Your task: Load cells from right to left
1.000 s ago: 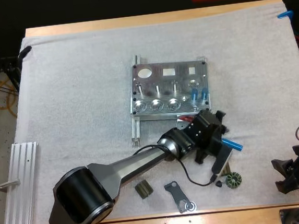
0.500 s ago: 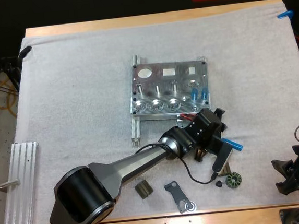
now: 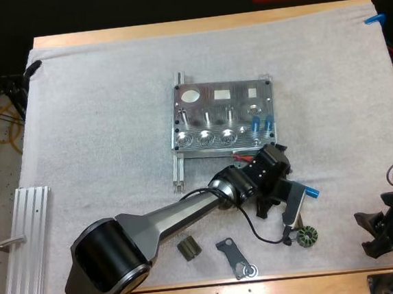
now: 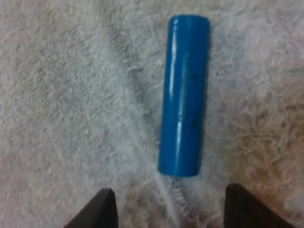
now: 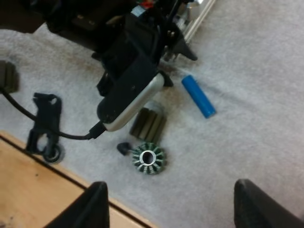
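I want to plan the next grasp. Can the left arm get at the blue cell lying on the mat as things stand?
Probably yes. The left pincer hangs close by one end of the cell, fingers open and clear of it. The cell lies alone on the mat, with nothing in between.

1 bright blue cell [image 4: 184,95] lies flat and loose on the mat [image 4: 71,95] — just ahead of the left gripper [image 4: 170,211], lengthwise in line with the gap between its spread fingers [image 4: 102,211]. 2 more blue cells [image 3: 255,122] stand upright in the metal fixture [image 3: 207,108] — just beyond the gripper.
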Motion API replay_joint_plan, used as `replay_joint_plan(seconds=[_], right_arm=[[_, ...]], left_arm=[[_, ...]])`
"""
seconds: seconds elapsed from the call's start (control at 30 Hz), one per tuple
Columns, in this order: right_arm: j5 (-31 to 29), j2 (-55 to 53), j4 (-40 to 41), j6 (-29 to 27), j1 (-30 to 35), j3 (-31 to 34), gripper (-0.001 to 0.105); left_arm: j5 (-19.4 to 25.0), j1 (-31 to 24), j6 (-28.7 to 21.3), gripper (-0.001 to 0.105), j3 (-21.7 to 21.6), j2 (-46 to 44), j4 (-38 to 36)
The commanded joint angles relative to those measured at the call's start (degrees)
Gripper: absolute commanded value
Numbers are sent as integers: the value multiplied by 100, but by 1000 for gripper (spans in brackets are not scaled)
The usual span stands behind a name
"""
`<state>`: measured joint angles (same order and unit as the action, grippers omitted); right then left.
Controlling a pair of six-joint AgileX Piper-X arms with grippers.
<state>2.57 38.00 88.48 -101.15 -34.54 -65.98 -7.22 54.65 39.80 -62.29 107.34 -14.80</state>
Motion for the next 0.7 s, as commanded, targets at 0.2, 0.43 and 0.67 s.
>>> replay_joint_plan(seconds=[0.2,0.43,0.67], right_arm=[[157,-47,238,-63,23,13,56],[289,-47,238,30,23,13,56],[289,-47,238,69,23,13,56]], left_arm=[[-637,21,-144,49,-95,-17,-67],[-576,11,-282,49,-109,66,54],[-502,11,-467,22,-109,84,193]])
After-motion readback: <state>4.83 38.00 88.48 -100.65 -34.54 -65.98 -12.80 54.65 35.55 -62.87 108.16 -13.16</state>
